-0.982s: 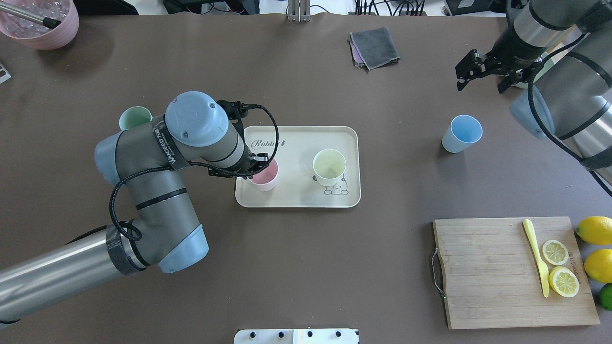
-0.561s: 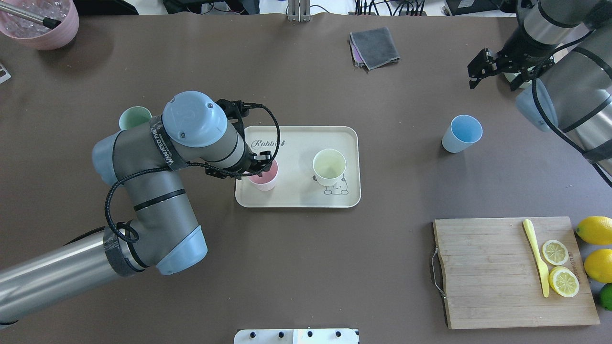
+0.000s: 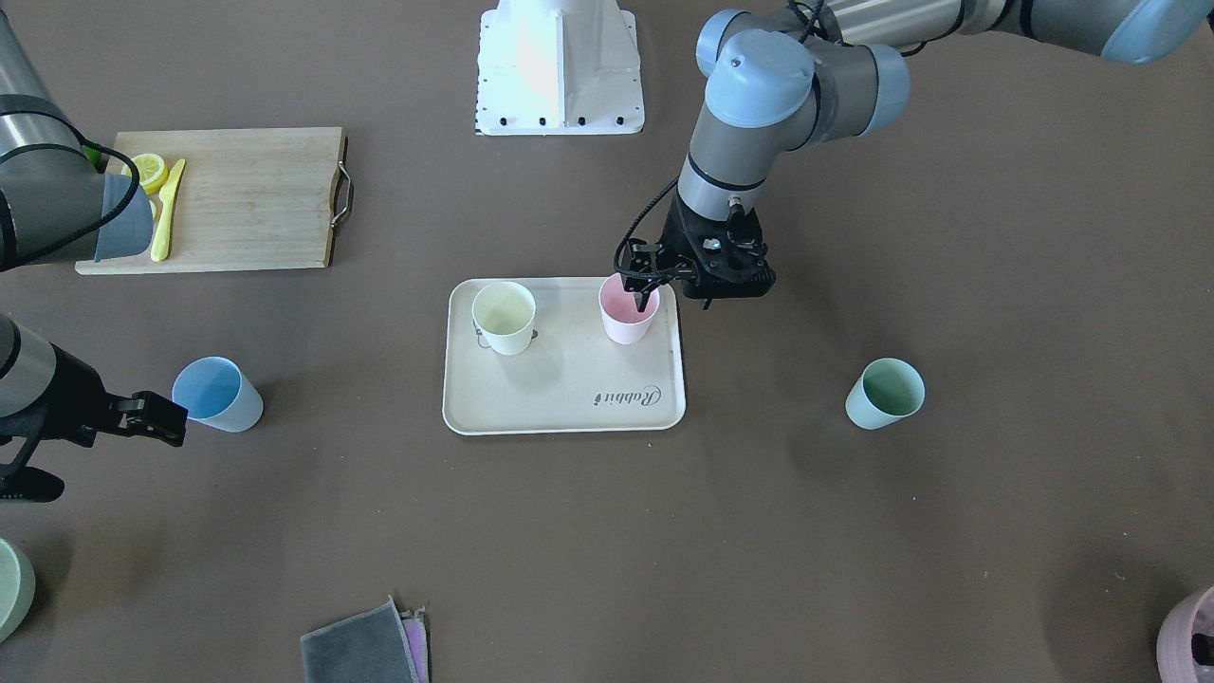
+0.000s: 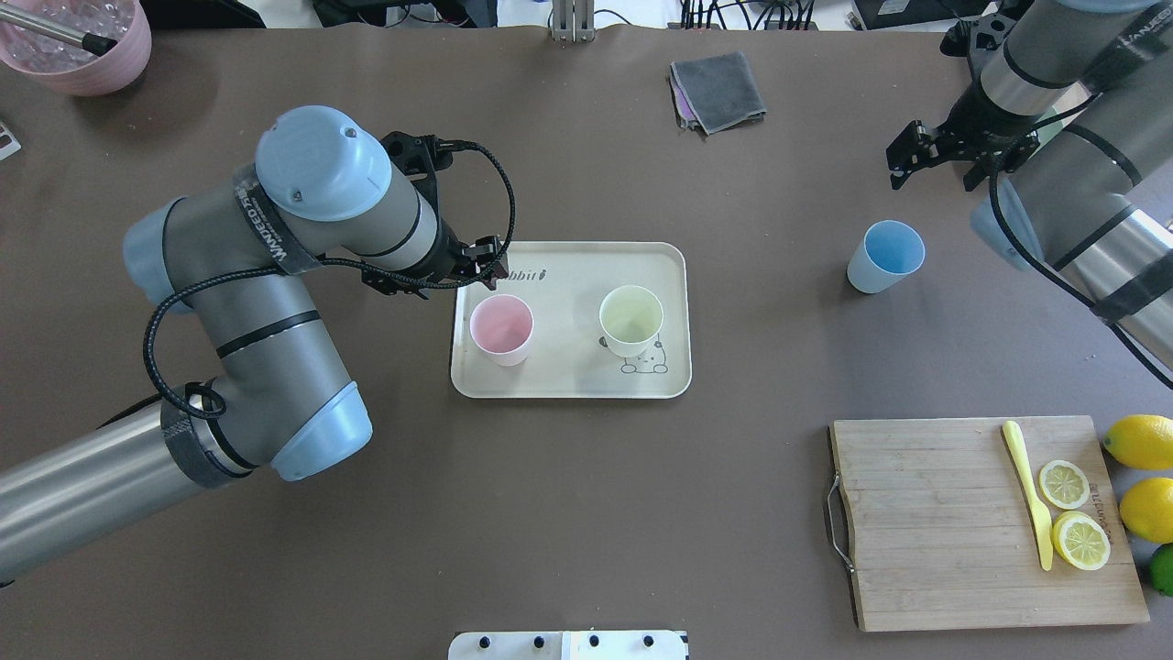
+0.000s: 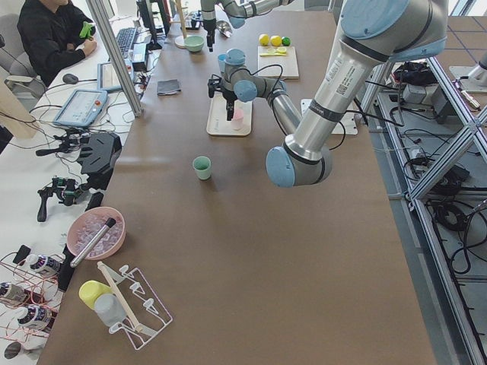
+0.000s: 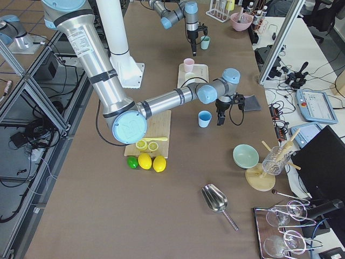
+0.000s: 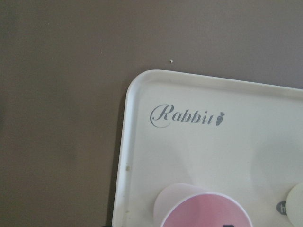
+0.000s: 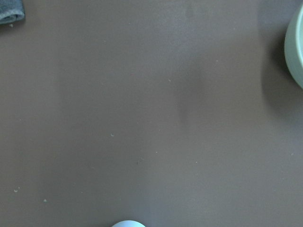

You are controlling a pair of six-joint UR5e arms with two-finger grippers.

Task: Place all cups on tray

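Note:
The cream tray (image 4: pixel 573 380) with "Rabbit" script lies mid-table. The pale pink cup (image 4: pixel 501 328) and the pale yellow cup (image 4: pixel 630 319) stand upright on it. My left gripper (image 4: pixel 493 266) is open and empty, raised over the tray's far left part, just off the pink cup (image 3: pixel 627 310). The left wrist view shows the pink cup's rim (image 7: pixel 203 210) below. The light blue cup (image 4: pixel 885 256) stands on the table right of the tray. My right gripper (image 4: pixel 935 170) is open and empty beyond it. The mint green cup (image 3: pixel 885 393) stands on the table left of the tray, hidden under my left arm in the overhead view.
A wooden cutting board (image 4: pixel 916 532) with lemon slices and a yellow knife lies at the near right, with whole lemons (image 4: pixel 1139 441) beside it. A grey cloth (image 4: pixel 718 90) lies at the far middle. A mauve pot (image 4: pixel 78 46) stands at the far left, and a sage bowl (image 8: pixel 296 42) is near my right gripper.
My left gripper has let go of the pink cup, risen and drawn back toward the tray's far left corner. My right gripper has shifted slightly near the far right edge.

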